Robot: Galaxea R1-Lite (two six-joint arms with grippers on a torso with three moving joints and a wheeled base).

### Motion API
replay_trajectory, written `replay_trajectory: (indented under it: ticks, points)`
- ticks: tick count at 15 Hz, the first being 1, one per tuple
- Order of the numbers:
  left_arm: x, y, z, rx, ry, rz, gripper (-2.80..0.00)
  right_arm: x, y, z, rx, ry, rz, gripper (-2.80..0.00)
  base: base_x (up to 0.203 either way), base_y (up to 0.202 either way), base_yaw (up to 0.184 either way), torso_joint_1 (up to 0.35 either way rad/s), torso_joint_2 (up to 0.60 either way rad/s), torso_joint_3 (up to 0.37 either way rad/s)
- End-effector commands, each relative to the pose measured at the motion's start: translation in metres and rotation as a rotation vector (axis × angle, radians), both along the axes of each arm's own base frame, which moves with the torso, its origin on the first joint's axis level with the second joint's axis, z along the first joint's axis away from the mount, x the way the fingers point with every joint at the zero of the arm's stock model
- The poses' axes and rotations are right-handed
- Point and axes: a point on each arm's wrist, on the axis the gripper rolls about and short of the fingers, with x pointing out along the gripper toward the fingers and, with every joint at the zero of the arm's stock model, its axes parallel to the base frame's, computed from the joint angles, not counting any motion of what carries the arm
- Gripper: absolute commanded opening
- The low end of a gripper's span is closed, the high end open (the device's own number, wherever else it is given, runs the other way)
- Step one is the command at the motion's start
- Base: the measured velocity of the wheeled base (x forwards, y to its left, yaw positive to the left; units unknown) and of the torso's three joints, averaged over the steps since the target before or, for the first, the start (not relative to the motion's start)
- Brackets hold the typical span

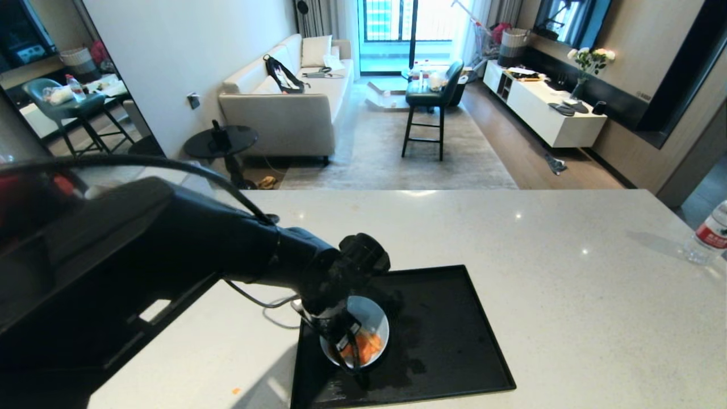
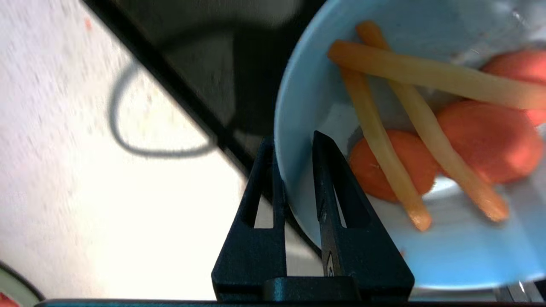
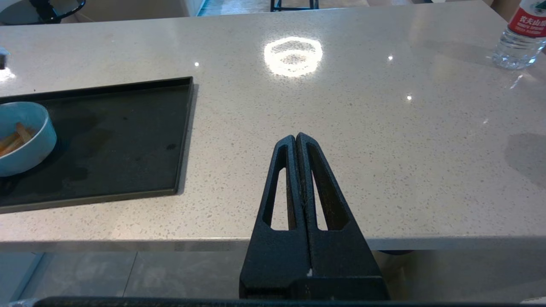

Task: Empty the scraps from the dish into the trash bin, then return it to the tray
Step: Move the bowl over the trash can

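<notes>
With its fingers pinched tight on the rim of the dish (image 2: pixel 426 264), one inside the wall and one outside, the left gripper (image 2: pixel 298 145) has its catch! Just past the inner finger lie the scraps (image 2: pixel 426 128): orange carrot rounds under pale yellow sticks. From the head camera the dish sits on the tray (image 1: pixel 454 341), near the corner closest to the left arm, gripper coming down from above. Over on the other side, the right gripper (image 3: pixel 295 138) hovers well above the tabletop (image 3: pixel 341 128), fingers pressed together, holding nothing, the tray well off to its side.
</notes>
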Motion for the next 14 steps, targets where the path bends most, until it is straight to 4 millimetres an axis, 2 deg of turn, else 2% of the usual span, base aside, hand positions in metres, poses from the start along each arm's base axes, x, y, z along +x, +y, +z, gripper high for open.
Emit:
replay_trajectory:
  ticks: [1, 6, 14]
  points:
    - [-0.004, 0.008, 0.020, -0.039, 0.000, 0.019, -2.80, 0.000, 0.000, 0.000, 0.000, -0.001, 0.001, -2.80, 0.000, 0.000, 0.000, 0.000, 0.00, 0.000]
    - [-0.007, 0.028, 0.052, -0.159, -0.024, 0.139, -2.80, 0.000, 0.000, 0.000, 0.000, -0.001, 0.001, -2.80, 0.000, 0.000, 0.000, 0.000, 0.00, 0.000]
    - [-0.022, 0.078, 0.076, -0.154, 0.095, 0.443, -2.80, 0.000, 0.000, 0.000, 0.000, -0.001, 0.000, -2.80, 0.000, 0.000, 0.000, 0.000, 0.00, 0.000]
